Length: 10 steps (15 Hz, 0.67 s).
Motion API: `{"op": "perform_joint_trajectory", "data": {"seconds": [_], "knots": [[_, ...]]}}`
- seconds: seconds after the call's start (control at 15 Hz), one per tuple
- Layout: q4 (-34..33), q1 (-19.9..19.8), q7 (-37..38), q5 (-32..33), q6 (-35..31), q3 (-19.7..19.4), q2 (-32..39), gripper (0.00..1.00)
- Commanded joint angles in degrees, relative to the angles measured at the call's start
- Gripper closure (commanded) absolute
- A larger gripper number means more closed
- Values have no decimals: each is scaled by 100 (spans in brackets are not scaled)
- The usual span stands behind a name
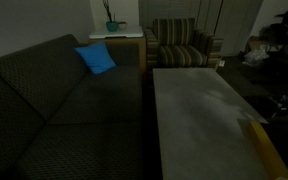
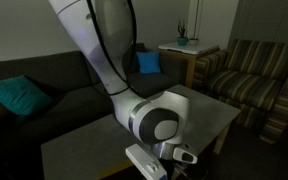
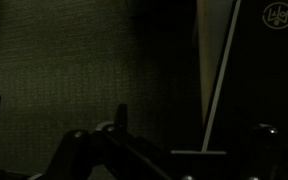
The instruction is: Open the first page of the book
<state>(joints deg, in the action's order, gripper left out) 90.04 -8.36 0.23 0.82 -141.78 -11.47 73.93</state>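
**Jaws spread wide at the table's end, book on the table's edge**

The robot's dark gripper (image 2: 172, 158) hangs low just off the long edge of the grey tabletop (image 2: 199, 115), at the end furthest from the striped armchair (image 1: 182, 45). In the wrist view its fingers (image 3: 121, 118) stand well apart with nothing between them. Beyond them a pale narrow strip (image 3: 212, 75) runs upward, but it is too dim there to say what it is.

The book with the black cover (image 1: 267, 148) and yellow side lies on the table at that same end, along the long edge away from the dark patterned sofa (image 1: 54, 100). The gripper does not show in that view, so I cannot tell whether the book sits under the jaws or just beside them.

The white robot arm (image 2: 94, 40) climbs away above the table. The sofa runs along the table's other long side and carries a bright blue cushion (image 1: 96, 58) and a teal cushion (image 2: 19, 97). Past the table's far end, beside the armchair, stands a light side table (image 1: 114, 38) with a potted plant (image 1: 111, 18).
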Motion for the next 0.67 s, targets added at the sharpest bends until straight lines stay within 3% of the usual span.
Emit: {"op": "perform_joint_trajectory", "data": {"seconds": [0.0,0.4,0.6], "knots": [[-949,-206,76,30,-23,53,706,0],[-1832,-497,194,-130,648,42,1150,0],[-1826,-515,338,-131,790,-76,1013,0]]}}
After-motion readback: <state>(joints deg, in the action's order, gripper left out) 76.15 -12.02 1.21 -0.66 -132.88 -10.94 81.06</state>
